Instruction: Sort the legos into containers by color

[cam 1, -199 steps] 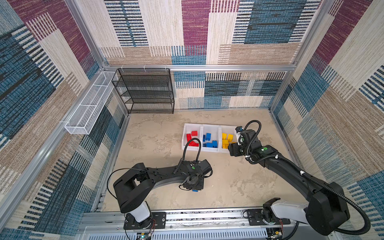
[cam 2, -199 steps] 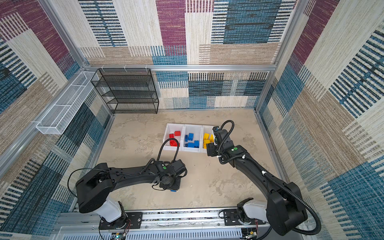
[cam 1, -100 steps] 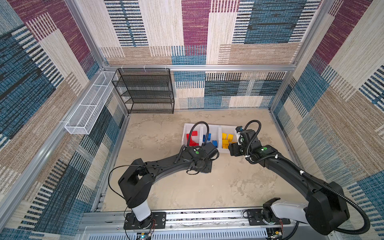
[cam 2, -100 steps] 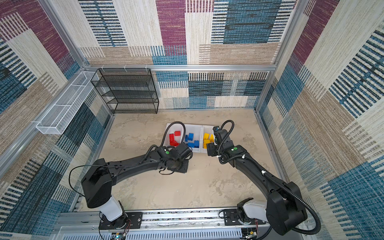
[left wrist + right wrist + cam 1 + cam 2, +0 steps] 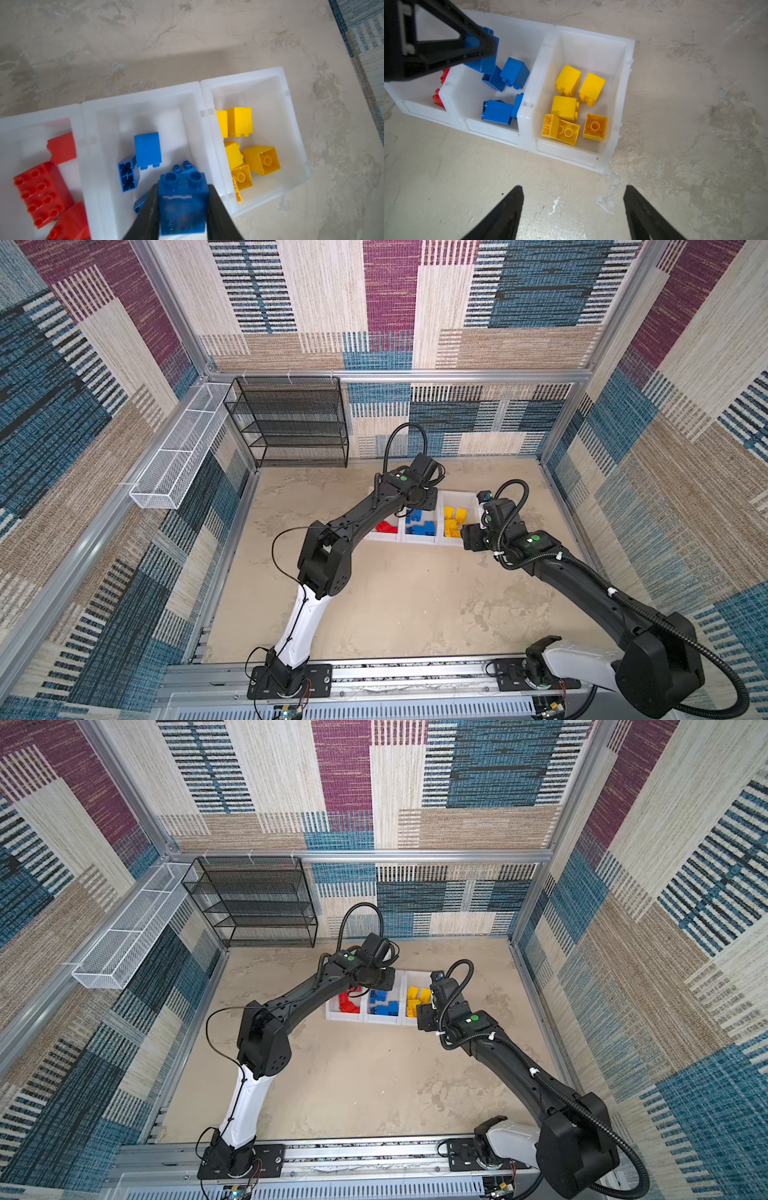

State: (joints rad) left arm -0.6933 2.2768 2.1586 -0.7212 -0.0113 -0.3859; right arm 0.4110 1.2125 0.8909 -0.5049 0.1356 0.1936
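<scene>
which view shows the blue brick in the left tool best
The left wrist view: the blue brick fills the foreground, studs visible, clamped in the left tool. The right wrist view shows it partly behind that tool; both top views hide it under the left arm.

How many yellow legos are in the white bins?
6 yellow legos, all in the rightmost bin: two side by side at its back, one mid-bin, three by the front lip. None seems hidden.

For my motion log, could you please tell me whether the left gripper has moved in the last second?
Yes: the left gripper, shut on a blue brick, moved from bare tabletop to over the middle bin.
</scene>
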